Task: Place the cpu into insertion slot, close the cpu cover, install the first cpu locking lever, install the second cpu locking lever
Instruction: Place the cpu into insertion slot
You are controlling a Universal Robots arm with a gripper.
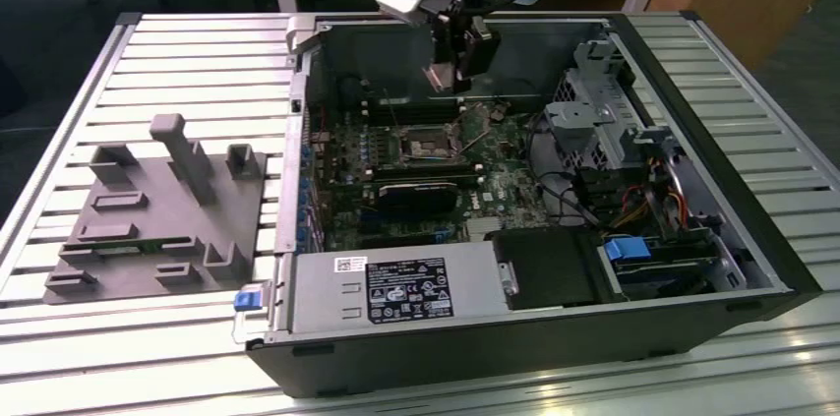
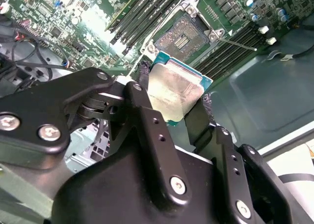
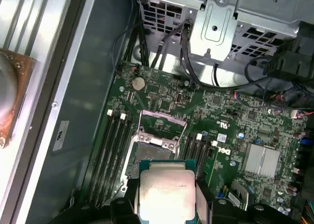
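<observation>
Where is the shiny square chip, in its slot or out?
Out. The gripper holds the cpu by its edges above the board; the insertion slot shows a bare dark centre.

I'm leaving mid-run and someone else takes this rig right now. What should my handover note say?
Gripper: shut on the cpu, gripping its edges and holding it above the board.
Slot: open and empty, close to the cpu in both wrist views.
Cover: raised.
Done: cpu is in the gripper, over the slot area.
Left: cpu not seated, cover not closed, levers not latched.
</observation>
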